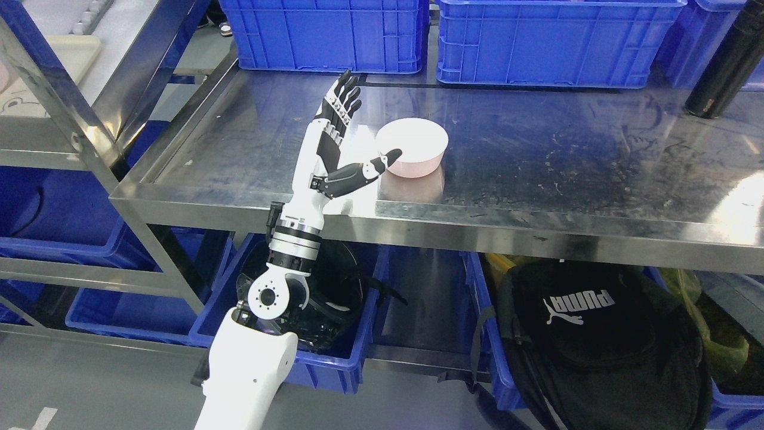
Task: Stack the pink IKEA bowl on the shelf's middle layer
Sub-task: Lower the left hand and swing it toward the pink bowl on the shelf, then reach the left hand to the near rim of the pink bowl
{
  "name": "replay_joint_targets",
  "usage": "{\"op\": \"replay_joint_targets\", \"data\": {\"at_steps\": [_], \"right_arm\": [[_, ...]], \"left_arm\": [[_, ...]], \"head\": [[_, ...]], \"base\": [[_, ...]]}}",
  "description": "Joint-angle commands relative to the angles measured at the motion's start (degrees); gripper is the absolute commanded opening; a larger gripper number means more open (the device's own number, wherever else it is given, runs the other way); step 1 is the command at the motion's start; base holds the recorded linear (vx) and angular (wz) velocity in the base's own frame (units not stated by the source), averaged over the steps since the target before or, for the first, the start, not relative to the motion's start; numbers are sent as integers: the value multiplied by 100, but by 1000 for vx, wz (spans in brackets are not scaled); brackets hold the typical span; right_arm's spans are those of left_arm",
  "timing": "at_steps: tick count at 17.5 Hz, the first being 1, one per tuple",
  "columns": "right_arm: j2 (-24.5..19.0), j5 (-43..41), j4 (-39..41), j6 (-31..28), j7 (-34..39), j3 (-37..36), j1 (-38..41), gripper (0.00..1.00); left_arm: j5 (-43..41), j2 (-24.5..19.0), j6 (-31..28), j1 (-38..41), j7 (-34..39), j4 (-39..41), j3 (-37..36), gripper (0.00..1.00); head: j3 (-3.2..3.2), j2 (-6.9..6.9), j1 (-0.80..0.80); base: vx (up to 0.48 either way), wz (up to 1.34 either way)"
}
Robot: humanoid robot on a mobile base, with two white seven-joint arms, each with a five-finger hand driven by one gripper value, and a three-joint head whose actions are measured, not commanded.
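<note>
One view only, from the robot's head; it looks steeply down and forward onto the scratched stainless-steel shelf surface (537, 149), near enough that this fills the middle; blue plastic crates (555, 42) line the far top edge; the lower tier's black backpack (597, 334) sits nearest, at the bottom.

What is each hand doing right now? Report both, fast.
Left hand: open, fingers extended, thumb tip well above the pink bowl, gripping nothing.
Right hand: not in view.
</note>
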State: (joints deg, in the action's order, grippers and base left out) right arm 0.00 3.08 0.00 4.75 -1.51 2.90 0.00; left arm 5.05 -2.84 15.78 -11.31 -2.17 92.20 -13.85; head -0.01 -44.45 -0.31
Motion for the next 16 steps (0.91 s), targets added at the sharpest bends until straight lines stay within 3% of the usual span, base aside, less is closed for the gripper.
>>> {"op": "replay_joint_targets", "data": {"at_steps": [1, 4, 9, 14, 16], "right_arm": [[100, 0, 100, 0, 2, 0, 132, 100], [100, 0, 100, 0, 2, 0, 132, 100], [100, 0, 100, 0, 2, 0, 132, 100], [100, 0, 100, 0, 2, 0, 132, 100], [100, 0, 100, 0, 2, 0, 132, 100]], "left_arm": [[-1811, -1016, -618, -440, -1053, 8, 524, 100], [-3312, -1358, -936, -1090, -2284, 0, 515, 100], [-4196, -1509, -945, -2163, -3463, 35, 59, 98], [-4600, -1290, -936, -2507, -4799, 26, -329, 99], [-5342, -992, -936, -2473, -4898, 17, -338, 99]], "head": [[0, 0, 0], [0, 1, 0], [0, 1, 0], [0, 1, 0], [0, 1, 0]], "base": [[0, -30], [3, -28], [1, 8], [0, 1], [-2, 21]]}}
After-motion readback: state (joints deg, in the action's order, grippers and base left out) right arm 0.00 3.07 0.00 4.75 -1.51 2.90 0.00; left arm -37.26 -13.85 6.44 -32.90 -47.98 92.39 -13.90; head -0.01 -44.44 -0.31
